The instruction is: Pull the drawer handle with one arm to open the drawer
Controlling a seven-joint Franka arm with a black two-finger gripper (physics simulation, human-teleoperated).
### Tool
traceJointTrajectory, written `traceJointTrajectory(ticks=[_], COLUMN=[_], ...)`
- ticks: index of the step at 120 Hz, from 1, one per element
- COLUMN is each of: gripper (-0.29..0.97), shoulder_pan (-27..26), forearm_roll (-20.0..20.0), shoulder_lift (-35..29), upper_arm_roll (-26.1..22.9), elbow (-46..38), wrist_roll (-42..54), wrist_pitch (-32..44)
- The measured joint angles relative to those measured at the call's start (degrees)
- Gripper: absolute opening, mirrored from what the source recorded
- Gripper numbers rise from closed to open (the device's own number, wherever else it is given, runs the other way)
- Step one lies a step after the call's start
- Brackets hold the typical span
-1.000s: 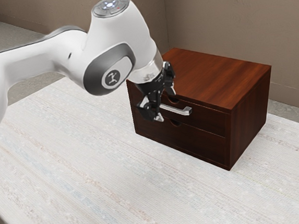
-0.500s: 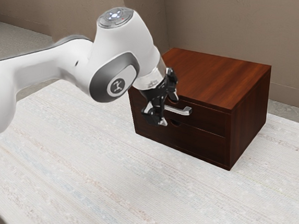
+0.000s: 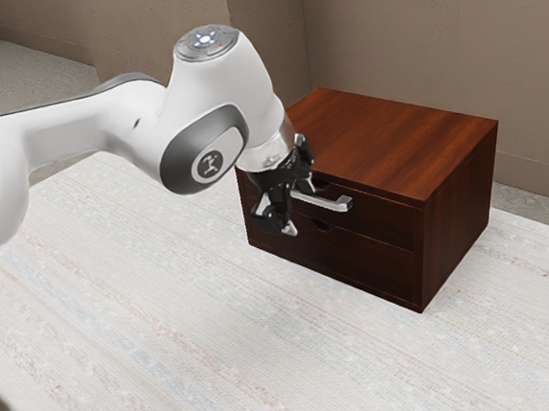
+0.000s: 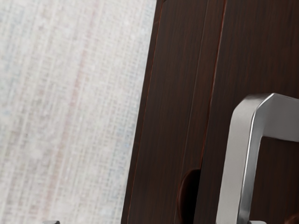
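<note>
A dark wooden cabinet [image 3: 396,139] with two drawers stands on the table. The upper drawer front [image 3: 379,215] sits flush with the cabinet face and carries a silver bar handle [image 3: 325,200]. My black gripper [image 3: 291,197] is at the handle's end nearer the exterior view's left, open, one finger above the bar and one below it. In the wrist view the bent end of the handle [image 4: 243,158] stands out from the dark drawer front [image 4: 173,116], close beside one finger. I cannot see either finger pressing on the bar.
The lower drawer [image 3: 366,257] has a small finger notch [image 3: 321,226] under the handle. The pale woven tabletop [image 3: 197,324] spreads in front of the cabinet. A beige wall [image 3: 442,47] rises behind it.
My hand shifted toward the handle, then drew slightly back toward the exterior view's left and down. The drawer front and handle have stayed where they were.
</note>
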Motion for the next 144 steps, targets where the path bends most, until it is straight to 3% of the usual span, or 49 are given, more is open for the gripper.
traceJointTrajectory(ticks=[47, 144], gripper=[0.36, 0.34], shoulder_pan=[-0.23, -0.20], forearm_roll=[-0.44, -0.32], shoulder_lift=[-0.15, 0.20], upper_arm_roll=[0.03, -0.33], elbow=[0.10, 0.09], wrist_roll=[0.20, -0.05], wrist_pitch=[-1.60, -3.89])
